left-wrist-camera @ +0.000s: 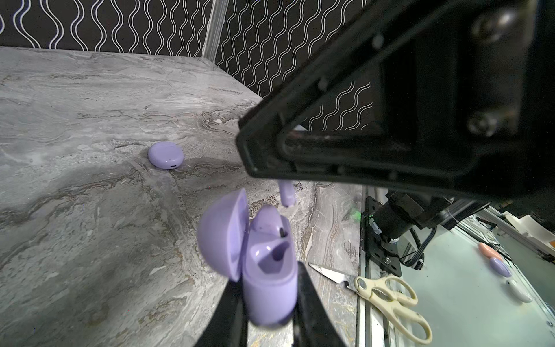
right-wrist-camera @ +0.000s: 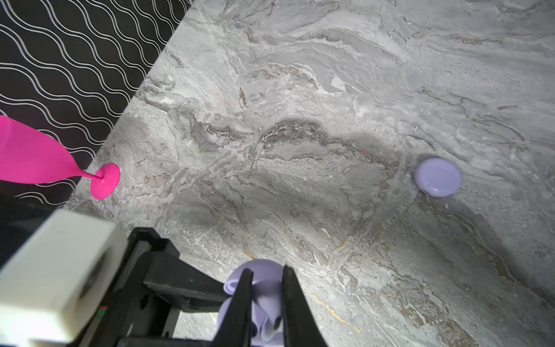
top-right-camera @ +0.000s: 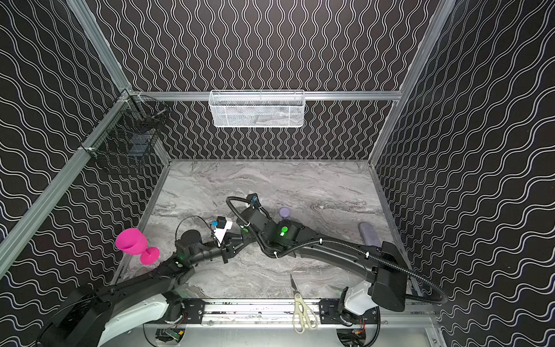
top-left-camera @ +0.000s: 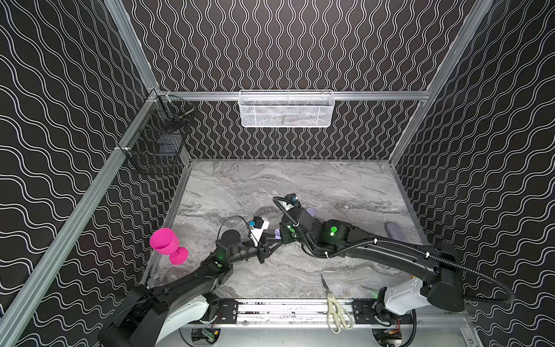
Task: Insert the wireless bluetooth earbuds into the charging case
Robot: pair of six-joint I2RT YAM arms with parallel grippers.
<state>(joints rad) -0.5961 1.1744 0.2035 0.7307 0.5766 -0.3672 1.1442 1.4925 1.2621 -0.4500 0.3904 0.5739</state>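
Mid-insertion: the left gripper clamps the open lavender charging case, and the right gripper pinches an earbud just above it; the next move likely means lowering it stem-first into the empty socket.

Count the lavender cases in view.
2: an open case held in the left end effector, and a closed case flat on the table. A lavender shape at the table's right edge may be a third.
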